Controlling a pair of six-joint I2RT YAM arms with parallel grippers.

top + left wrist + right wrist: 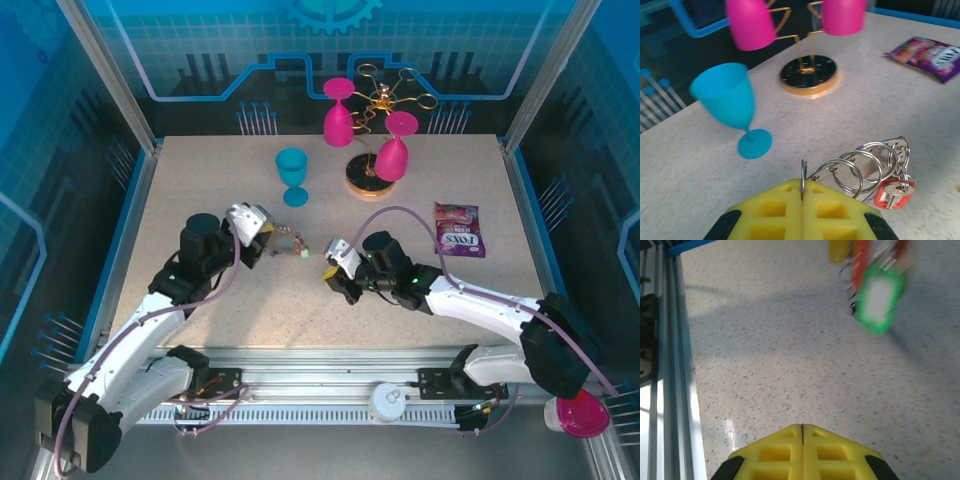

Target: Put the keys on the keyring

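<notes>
In the middle of the table, your two arms meet from opposite sides. The left arm reaches up from its base and bends inward, wrist pointing right. The right arm stretches low across the table toward the left, wrist angled at the same spot.

Your left gripper has its yellow fingers pressed together, pinching the edge of a thin silvery ring. That ring is the first in the keyring, a chain of linked silver loops trailing off to the right. The red-headed key sits at the far end of the chain, well above the tabletop. From above, the bunch lies just right of the left fingertips and between the two grippers.

Your right gripper is also pressed together, pad against pad with nothing between them, and it hovers over bare tabletop. Ahead of it, blurred, you see a green-headed key with red and yellow heads beside it.

The blue goblet stands upright behind the keys, its bowl open upward and plain blue inside. Further back, the gold wire rack carries two pink goblets, both hanging mouth down. A purple packet lies flat to the right, well apart from the keys
</notes>
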